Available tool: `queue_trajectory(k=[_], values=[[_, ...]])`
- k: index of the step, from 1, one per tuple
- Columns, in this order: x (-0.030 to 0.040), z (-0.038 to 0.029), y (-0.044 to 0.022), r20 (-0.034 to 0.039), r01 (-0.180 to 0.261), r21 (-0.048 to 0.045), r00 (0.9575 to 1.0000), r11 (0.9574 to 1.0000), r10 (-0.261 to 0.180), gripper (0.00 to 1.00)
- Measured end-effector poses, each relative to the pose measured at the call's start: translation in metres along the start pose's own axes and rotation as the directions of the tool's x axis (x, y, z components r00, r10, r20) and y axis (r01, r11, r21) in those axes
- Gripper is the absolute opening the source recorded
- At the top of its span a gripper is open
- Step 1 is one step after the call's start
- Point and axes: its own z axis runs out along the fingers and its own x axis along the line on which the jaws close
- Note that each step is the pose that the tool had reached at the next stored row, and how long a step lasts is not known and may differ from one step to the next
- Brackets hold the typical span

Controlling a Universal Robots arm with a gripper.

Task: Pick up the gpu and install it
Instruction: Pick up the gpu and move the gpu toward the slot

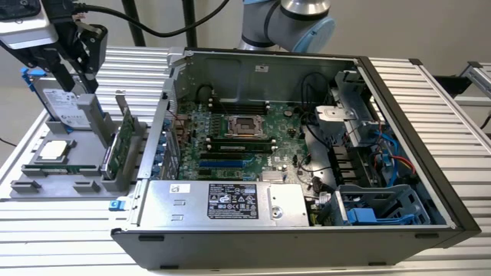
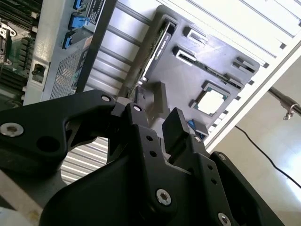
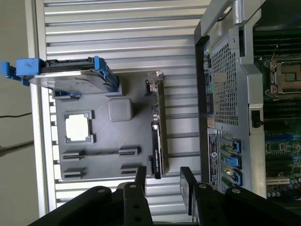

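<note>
The gpu (image 1: 125, 140) stands on edge in a slot of the grey parts tray (image 1: 31, 192), at the exterior view's left of the open computer case. The first wrist view has it edge-on as a thin green and black card (image 3: 159, 137) with its silver bracket at one end. My gripper (image 1: 77, 80) hangs above the tray, higher than the card and a little to its left in the exterior view. Its black fingers (image 3: 187, 184) stand open with nothing between them, and the gpu edge (image 2: 161, 41) lies apart from the gripper (image 2: 155, 123).
A silver hard drive with a blue frame (image 1: 65, 104) stands in the tray right by the gripper. A square processor (image 3: 77, 127) lies flat and a memory stick (image 1: 60, 169) stands on edge in the tray. The open case holds the motherboard (image 1: 238, 138) with blue slots (image 1: 222, 164).
</note>
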Motion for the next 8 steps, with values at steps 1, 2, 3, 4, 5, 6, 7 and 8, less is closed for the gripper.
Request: queue_trajectory(k=[1,2,3,4,5,6,7,8], values=[[0.0000,0.0005,0.0000,0.0000,0.000,0.0000,1.0000,1.0000,0.000,1.00],[0.0000,0.0011,0.0000,0.0000,0.000,0.0000,1.0000,1.0000,0.000,1.00],[0.0000,0.0016,-0.0001,0.0000,0.000,0.0000,1.0000,1.0000,0.000,1.00],[0.0000,0.0021,-0.0001,0.0001,0.000,-0.0001,1.0000,1.0000,0.000,1.00],[0.0000,0.0024,-0.0001,0.0000,0.000,0.0000,1.0000,1.0000,0.000,1.00],[0.0001,0.0025,-0.0001,0.0000,0.000,0.0000,1.0000,1.0000,0.000,1.00],[0.0001,0.0036,-0.0002,0.0000,0.000,0.0004,1.0000,1.0000,0.000,1.00],[0.0001,0.0038,-0.0002,0.0000,0.000,0.0005,1.0000,1.0000,0.000,1.00]])
